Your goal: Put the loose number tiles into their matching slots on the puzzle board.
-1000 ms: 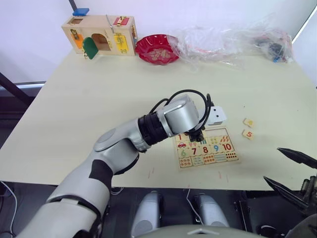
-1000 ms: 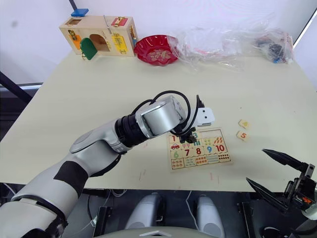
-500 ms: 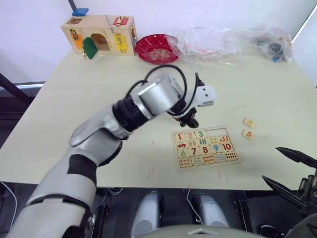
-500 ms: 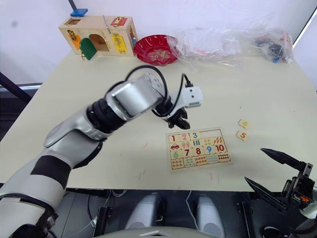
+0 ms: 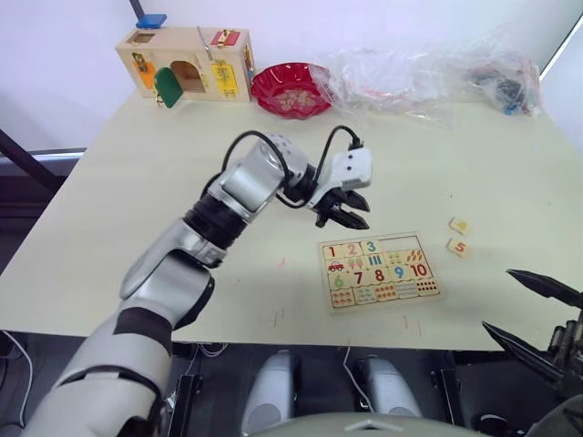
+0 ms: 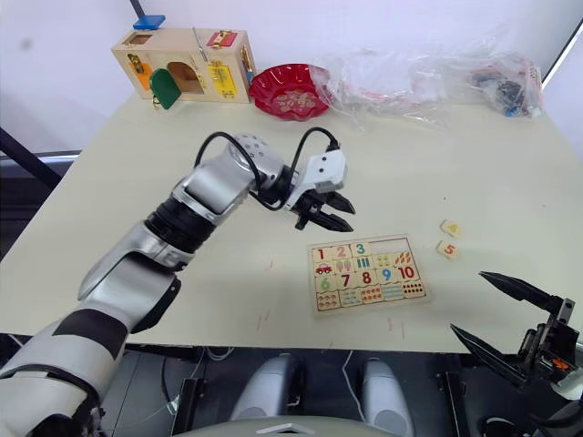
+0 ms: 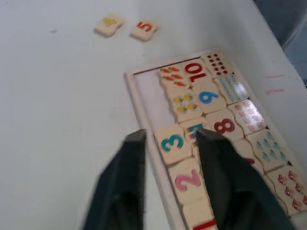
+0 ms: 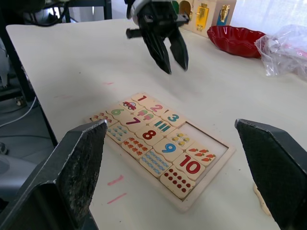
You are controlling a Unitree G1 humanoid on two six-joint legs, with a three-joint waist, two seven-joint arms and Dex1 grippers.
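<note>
We see the puzzle board (image 5: 378, 271) lying flat on the pale tabletop (image 5: 137, 209), near its front edge. Tiles 1, 2 and 3 (image 7: 172, 142) sit in the board's top row, and the two slots (image 7: 149, 91) beside the 3 are bare. Two loose tiles lie on the tabletop well to the right of the board, close together: the tile marked 5 (image 5: 456, 246) and, just behind it, a tile with a yellow digit (image 5: 459, 226) that we cannot read for sure. Our left gripper (image 5: 349, 213) hangs in the air above the tabletop, just behind the board's left end, its jaws a narrow gap apart and holding nothing. Our right gripper (image 5: 536, 317) is in the air at the front right, its fingers reaching over the tabletop, jaws spread wide and empty. At the far edge stand a wooden latch box (image 5: 184, 64), a red bowl (image 5: 291, 89) and a heap of clear plastic bags (image 5: 428, 77).
</note>
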